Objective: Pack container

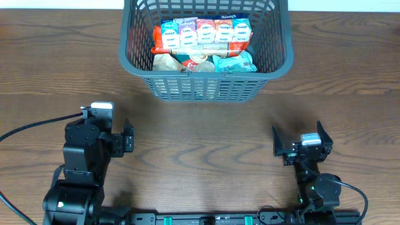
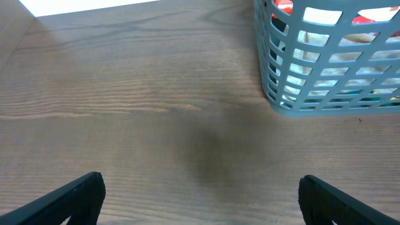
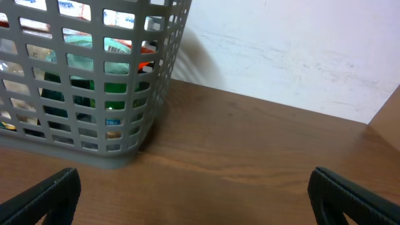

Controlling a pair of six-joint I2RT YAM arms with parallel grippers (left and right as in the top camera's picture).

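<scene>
The dark grey lattice container (image 1: 284,47) stands at the far middle of the table. Inside it lie several food packets (image 1: 203,34) in a row, with a teal packet (image 1: 234,62) and a pale one (image 1: 165,62) in front. Its corner shows in the left wrist view (image 2: 275,94) and in the right wrist view (image 3: 144,134). My left gripper (image 1: 125,137) is open and empty near the front left, well short of the container; its fingers (image 2: 200,200) frame bare wood. My right gripper (image 1: 300,140) is open and empty at the front right, its fingers (image 3: 197,197) over bare wood.
The wooden table (image 1: 206,137) lies between the two arms and the container. A white wall (image 3: 294,50) rises behind the table's far edge. Black cables (image 1: 37,125) trail from the left arm at the front left.
</scene>
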